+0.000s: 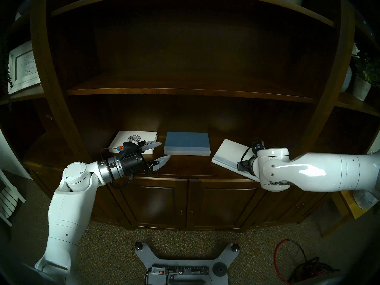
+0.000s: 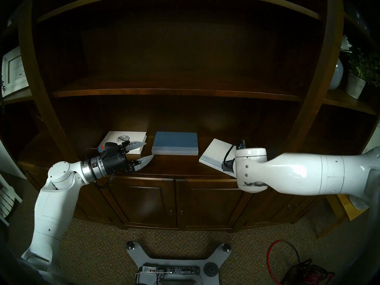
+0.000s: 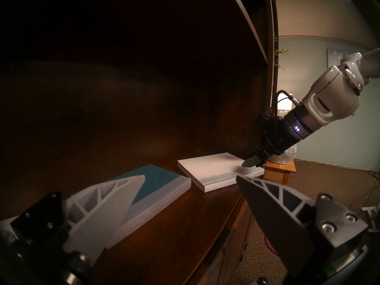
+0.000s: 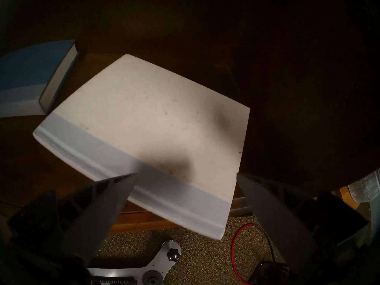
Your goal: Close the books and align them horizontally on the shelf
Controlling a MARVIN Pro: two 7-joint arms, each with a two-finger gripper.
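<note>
Shelf: the shelf (image 1: 185, 171) is the wide dark wooden board on top of the cabinet doors (image 1: 185, 202). All three books lie flat on it, in a row from left to right.

Books, all: every book looks shut. I think the closing part is done. The lining-up part is nearly done.

Blue book: the blue book (image 1: 187, 143) sits in the middle of the shelf. Its pale spine faces the front edge and it lies straight. It looks finished.

Speckled book: the white book with the speckled oval (image 1: 133, 139) lies toward the left end of the shelf, just beside the blue one. It looks almost straight. It may need no more work.

Plain white book: the plain white book (image 4: 144, 134) lies toward the right end and is turned crooked. One spine corner sticks out past the front edge of the shelf, over the carpet (image 4: 185, 249). This is the one job left, I think: turn it straight and push it back.

Right gripper: the right gripper (image 4: 186, 179) hangs just over the spine end of the plain white book. Its two fingers are spread wide and hold nothing. I cannot tell if it touches the cover.

Left gripper: the left gripper (image 1: 163, 152) is by the front edge, between the speckled book and the blue book. Its fingers are spread apart too, with nothing in them.
</note>
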